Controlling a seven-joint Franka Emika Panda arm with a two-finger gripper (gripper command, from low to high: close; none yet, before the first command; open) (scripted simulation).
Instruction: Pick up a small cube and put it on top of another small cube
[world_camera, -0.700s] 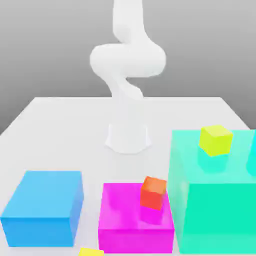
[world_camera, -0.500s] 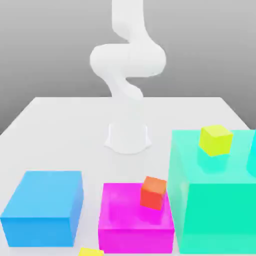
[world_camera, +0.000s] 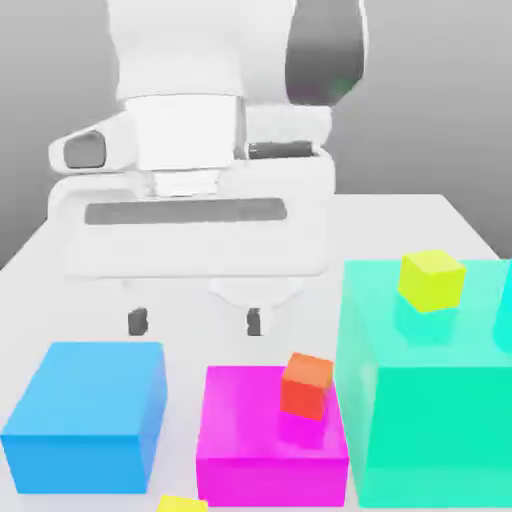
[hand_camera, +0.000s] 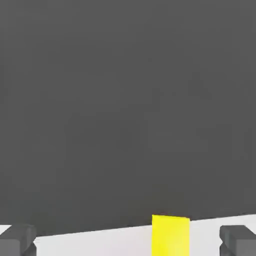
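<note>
The small warm-yellow cube (world_camera: 182, 503) peeks in at the front edge of the table in the exterior view; the hand view has it (hand_camera: 170, 236) on the white table between the fingertips, nearer one of them. The other small cube, orange-red (world_camera: 306, 385), sits on the large magenta block (world_camera: 240, 440). My gripper (world_camera: 196, 321) hangs above the table behind the blocks, open and with nothing in it. Its dark fingertips (world_camera: 138, 320) stand wide apart; in the hand view the gripper (hand_camera: 128, 242) is open too.
A big blue block (world_camera: 85, 415) stands at the exterior view's left. A tall teal block (world_camera: 420, 420) at the right carries a lime yellow-green cube (world_camera: 431, 278). A cyan shape (world_camera: 505, 320) touches the right edge. The arm's base (world_camera: 256, 290) is behind the hand.
The arm has swung from its upright pose toward the front; the hand now hangs large over the table with its fingers down. No cube has moved.
</note>
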